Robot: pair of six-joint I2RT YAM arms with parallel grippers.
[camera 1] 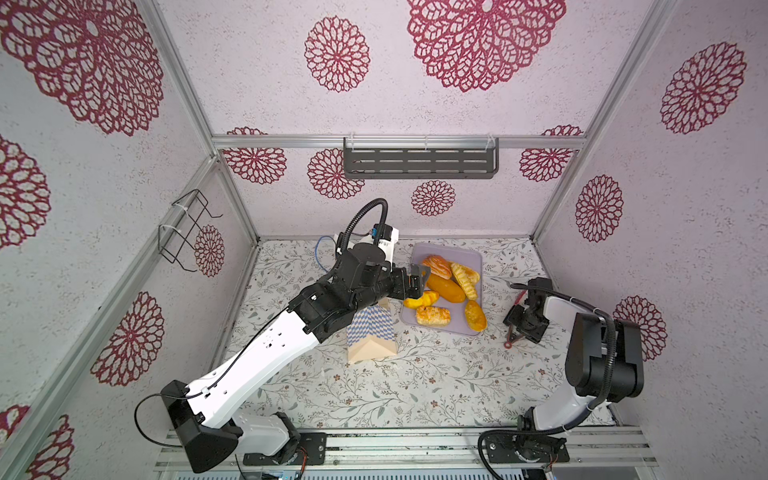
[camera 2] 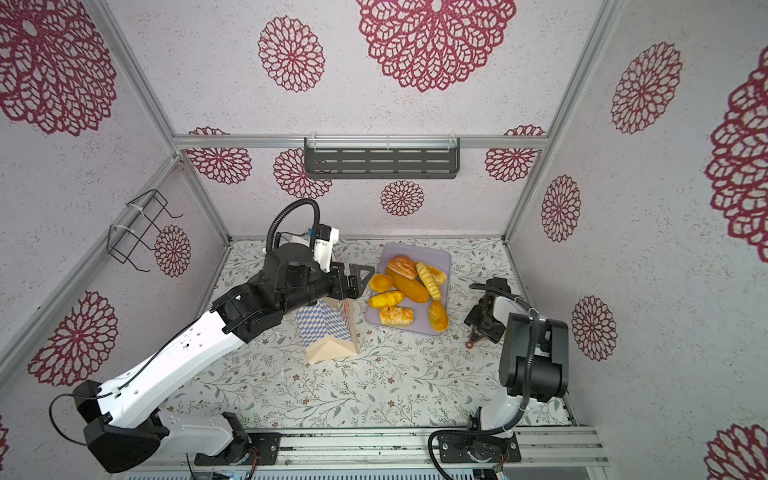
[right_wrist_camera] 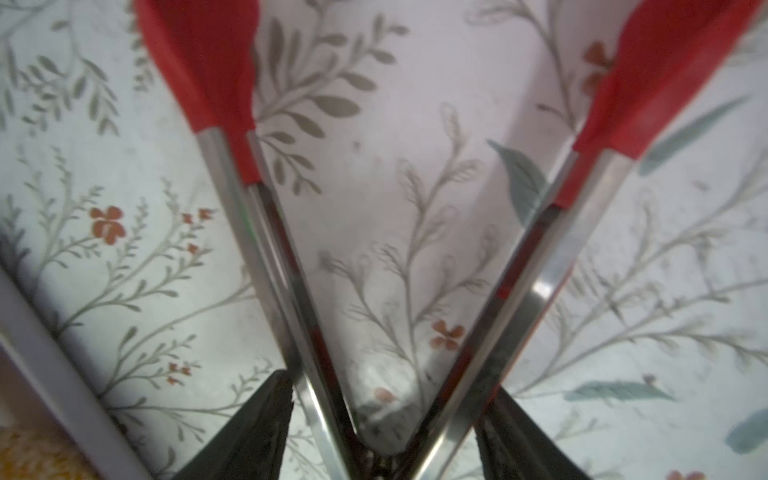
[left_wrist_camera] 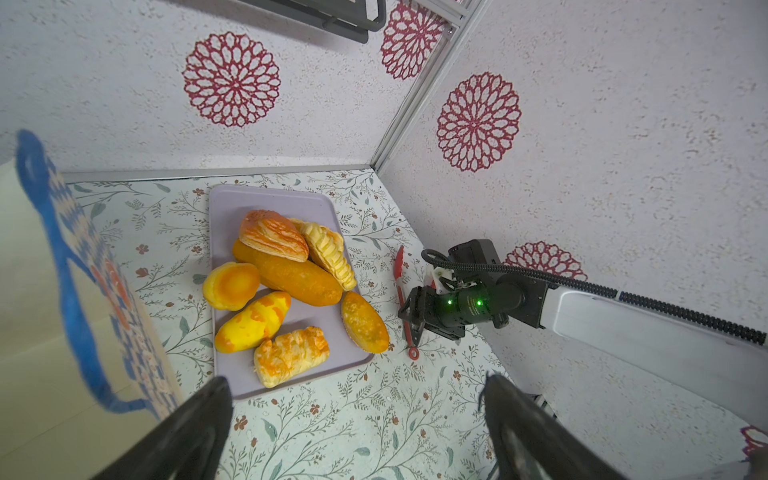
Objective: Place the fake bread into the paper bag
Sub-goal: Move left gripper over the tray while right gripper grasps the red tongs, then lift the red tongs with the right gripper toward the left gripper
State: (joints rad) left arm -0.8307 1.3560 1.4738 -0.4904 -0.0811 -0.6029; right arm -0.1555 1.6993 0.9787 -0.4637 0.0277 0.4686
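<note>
With the fake bread (camera 1: 446, 286) heaped on the lilac tray (camera 1: 469, 253) just right of the paper bag (camera 1: 370, 332), and the left gripper (camera 1: 417, 276) spread empty beside the bag's mouth, we advise that the right gripper (right_wrist_camera: 390, 395), clasping the steel arms of the red-tipped tongs (right_wrist_camera: 540, 282), squeeze evenly before lifting.

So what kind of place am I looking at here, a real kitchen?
Probably not: it looks like a robot test booth. Its wallpapered panels sit in an aluminium frame, two robot arms are mounted on a rail, and the fake bread lies on a tray.
</note>
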